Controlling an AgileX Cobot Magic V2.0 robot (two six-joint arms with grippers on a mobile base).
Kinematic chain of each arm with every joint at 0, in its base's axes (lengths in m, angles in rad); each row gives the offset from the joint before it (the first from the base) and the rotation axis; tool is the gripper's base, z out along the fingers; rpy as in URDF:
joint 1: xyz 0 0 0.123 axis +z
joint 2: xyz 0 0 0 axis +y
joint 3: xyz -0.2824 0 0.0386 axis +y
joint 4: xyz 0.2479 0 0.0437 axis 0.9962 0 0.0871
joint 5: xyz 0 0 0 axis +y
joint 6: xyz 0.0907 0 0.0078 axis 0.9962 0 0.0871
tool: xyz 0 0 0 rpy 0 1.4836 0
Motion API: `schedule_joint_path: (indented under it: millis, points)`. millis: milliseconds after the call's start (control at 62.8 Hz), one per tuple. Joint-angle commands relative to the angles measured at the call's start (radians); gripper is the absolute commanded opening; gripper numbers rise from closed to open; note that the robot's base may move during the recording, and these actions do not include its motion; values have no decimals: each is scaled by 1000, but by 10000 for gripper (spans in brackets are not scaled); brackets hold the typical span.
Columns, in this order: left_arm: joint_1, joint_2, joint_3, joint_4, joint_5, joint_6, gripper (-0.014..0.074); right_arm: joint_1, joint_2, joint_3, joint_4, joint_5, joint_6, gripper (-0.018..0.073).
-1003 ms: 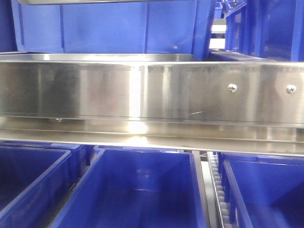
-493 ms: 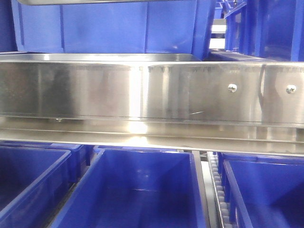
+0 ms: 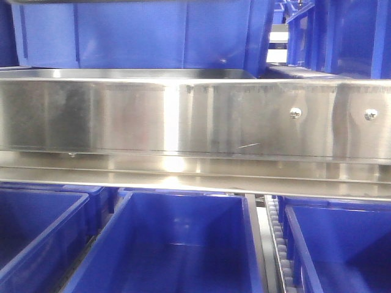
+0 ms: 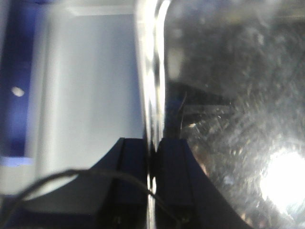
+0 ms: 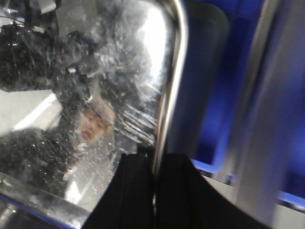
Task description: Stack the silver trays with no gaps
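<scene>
Two grippers, one load, by my reading of the wrist views.

- Brushed-steel shelf rail (image 3: 183, 116): spans the front view from 9 to 3 o'clock. It is the fixed front of the rack and hides most of what sits on the shelf.
- Lower blue bin (image 3: 177, 244) at 6 o'clock under the rail. Upper blue bin (image 3: 134, 36) at 12 o'clock behind it.
- Resting tray (image 3: 153, 73): a thin bright strip just above the rail, 10 to 1 o'clock. It looks like a flat tray rim, though too little shows to be sure. Likely the stack's base.
- Silver tray (image 4: 228, 95): in the left wrist view its scratched face fills 12 to 5 o'clock, with the rim running down the centre to 6. In the right wrist view the same kind of face (image 5: 95, 95) lies from 9 to 12, its rim curving over at 12.
- Left gripper (image 4: 153, 145): at 6 o'clock, closed tight on the thin rim with a finger on each side.
- Right gripper (image 5: 155, 160): likewise pinching the rim at 6 o'clock.
- Pinching the rims at both sides probably keeps the tray level, so it can nest flat without a gap.
- Screws (image 3: 295, 112): two, at 3 o'clock on the rail.
</scene>
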Motion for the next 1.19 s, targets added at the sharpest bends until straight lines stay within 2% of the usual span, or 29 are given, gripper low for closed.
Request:
schedule_joint_path:
  millis: [0,175,398,525,573,653,748,796,859,1098,1178]
  points:
    - [51,-4,-37,62,-5,36,-48,-3,-3,-38,0,-70,14,58]
    - [121,53,-37,62,-45,51,-48,-3,95,-38,27,-106,39,58]
    - [144,118,-37,25,-49,109,-44,-5,152,-38,32,-123,39,58]
    - [144,145,-38,16,-48,137,47,-5,155,-38,32,-125,39,65]
    - [144,149,-38,15,-48,143,136,-5,155,-38,32,-120,39,95]
    - [144,149,-38,15,-48,150,279,-5,155,-38,32,-112,39,197]
    - [144,149,-42,15,-46,152,454,-5,155,-38,32,-110,39,422]
    - [144,149,-44,17,-43,152,517,-5,155,-38,32,-109,39,538]
    - [144,149,-46,17,-31,152,555,-5,151,-38,32,-107,39,643]
    - [142,99,-82,14,16,171,559,-5,90,-40,23,-118,38,620]
    - [141,48,-82,6,16,174,544,-4,50,-40,8,-121,33,582]
